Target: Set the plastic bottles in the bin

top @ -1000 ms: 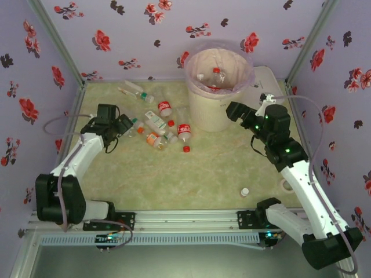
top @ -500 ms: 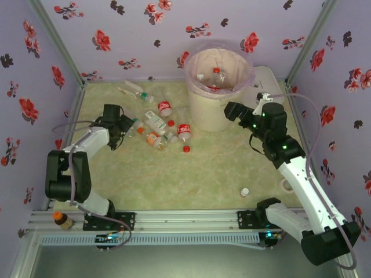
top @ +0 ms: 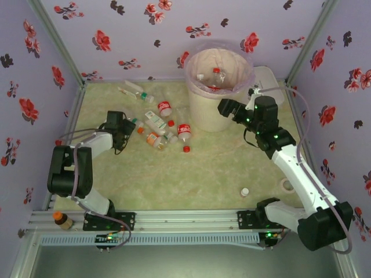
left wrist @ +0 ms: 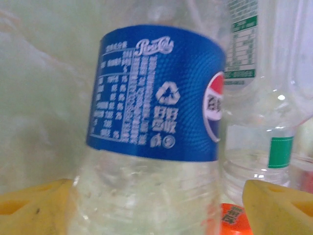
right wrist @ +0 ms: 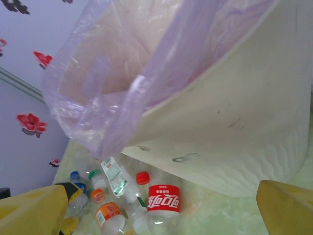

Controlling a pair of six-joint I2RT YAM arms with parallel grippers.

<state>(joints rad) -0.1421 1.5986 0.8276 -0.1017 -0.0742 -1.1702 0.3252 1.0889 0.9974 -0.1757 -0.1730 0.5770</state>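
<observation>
Several plastic bottles [top: 157, 124] lie in a loose heap left of the bin [top: 215, 110], a cream bucket with a pinkish bag. Two more bottles [top: 215, 75] lie inside it. My left gripper [top: 124, 131] is low at the heap's left edge. In the left wrist view it [left wrist: 156, 210] straddles a clear bottle with a blue Pepsi label [left wrist: 156, 93]; its yellow fingertips [left wrist: 36, 205] stand apart, with a gap at the right one. My right gripper [top: 225, 109] hangs open by the bin's right side. In the right wrist view it [right wrist: 161, 210] faces the bin wall [right wrist: 234, 127] and a red-label bottle [right wrist: 164, 198].
A flat white lidded box [top: 271, 78] sits behind the bin at the right. A loose white cap [top: 245, 191] and a pale ring [top: 286, 185] lie near the right arm. An orange-capped bottle [top: 61, 219] stands by the front rail at the left. Two bottles [top: 134, 91] lie near the back wall.
The left arm has folded down low, its gripper edging right and nearer into the heap. The right gripper has moved left along the bin's side.
</observation>
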